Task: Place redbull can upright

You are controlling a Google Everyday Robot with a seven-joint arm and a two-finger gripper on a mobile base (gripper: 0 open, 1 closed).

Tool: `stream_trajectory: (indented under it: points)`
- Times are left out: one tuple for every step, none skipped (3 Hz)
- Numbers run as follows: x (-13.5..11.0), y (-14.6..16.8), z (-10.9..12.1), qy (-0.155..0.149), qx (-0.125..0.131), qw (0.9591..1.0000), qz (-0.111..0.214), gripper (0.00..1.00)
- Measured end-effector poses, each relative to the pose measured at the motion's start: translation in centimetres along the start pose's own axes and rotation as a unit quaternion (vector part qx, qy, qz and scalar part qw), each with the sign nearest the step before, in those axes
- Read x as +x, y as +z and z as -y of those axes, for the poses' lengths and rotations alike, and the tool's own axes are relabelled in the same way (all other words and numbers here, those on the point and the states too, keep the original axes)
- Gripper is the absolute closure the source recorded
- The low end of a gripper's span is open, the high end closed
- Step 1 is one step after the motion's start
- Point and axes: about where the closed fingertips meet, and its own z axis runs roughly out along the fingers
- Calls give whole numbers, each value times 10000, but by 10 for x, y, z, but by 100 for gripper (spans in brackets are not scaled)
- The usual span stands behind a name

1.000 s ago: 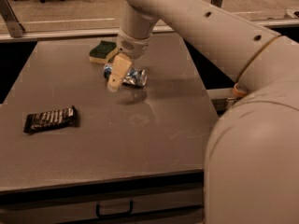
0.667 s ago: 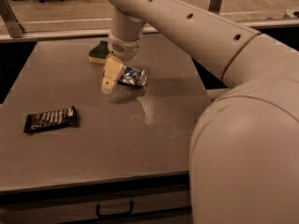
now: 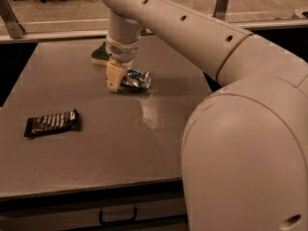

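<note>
The redbull can (image 3: 137, 79) is blue and silver and lies on its side on the grey table (image 3: 159, 129), its silver end pointing right. My gripper (image 3: 115, 77) comes down from above and is at the can's left end, touching or very close to it. The left end of the can is hidden behind the gripper. I cannot tell whether the gripper holds the can.
A green-and-yellow sponge (image 3: 100, 56) lies just behind the gripper, partly hidden by the wrist. A dark candy bar wrapper (image 3: 52, 123) lies at the front left. My arm's large body (image 3: 240, 148) covers the right side. A drawer handle (image 3: 118, 218) is under the table's front edge.
The gripper has shifted a little to the left along the can. The can lies in about the same place on the table.
</note>
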Motion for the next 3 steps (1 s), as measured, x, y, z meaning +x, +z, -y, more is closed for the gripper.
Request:
stream_trajectory:
  points:
    - [0, -4, 3, -90, -29, 9999, 79, 64]
    - [12, -40, 18, -219, 6, 9984, 521, 87]
    - [37, -84, 27, -506, -73, 9896, 1346, 100]
